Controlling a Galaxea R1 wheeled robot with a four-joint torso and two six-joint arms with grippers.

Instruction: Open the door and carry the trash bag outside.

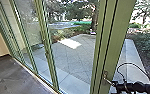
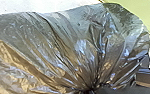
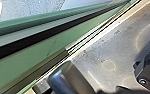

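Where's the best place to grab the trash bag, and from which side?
I'd grip the trash bag at its gathered neck, coming from the neck's end rather than over the wide part. The creases all run together there, so it should pinch firmly; the loose, spread plastic would likely slip or tear.

Sunlit paving (image 1: 76,58) lies beyond green-framed windows (image 1: 28,27) and dark floor (image 1: 11,75).

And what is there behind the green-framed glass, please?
Through the glass, a paved yard, a tree trunk and plants show. What lies directly behind the green posts is covered.
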